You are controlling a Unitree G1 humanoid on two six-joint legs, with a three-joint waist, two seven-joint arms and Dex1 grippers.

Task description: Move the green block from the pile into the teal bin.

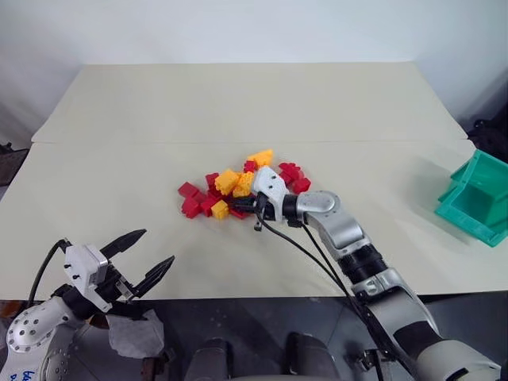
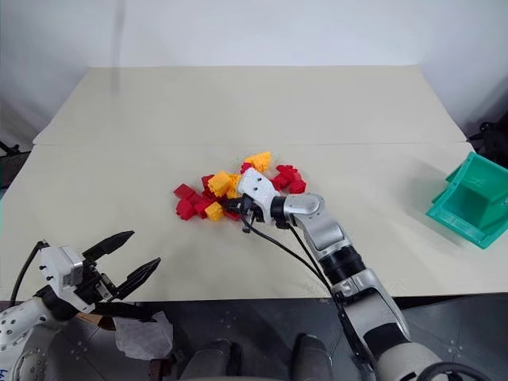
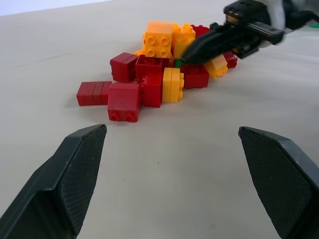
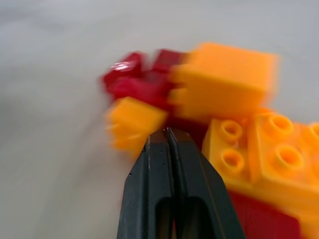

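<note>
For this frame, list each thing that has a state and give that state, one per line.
right gripper: shut, nothing between its fingers, tips at the pile.
left gripper: open, empty, near the table's front edge.
pile: loose heap of red and yellow bricks on the table.
green block: mostly buried in the pile, a sliver showing by the right gripper's tips.
teal bin: on the table's right edge; no brick seen in it.

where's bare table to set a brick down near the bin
Bare table runs between the pile and the teal bin, and all behind the pile. It is crowded at the pile, where the right gripper sits among the bricks.
</note>
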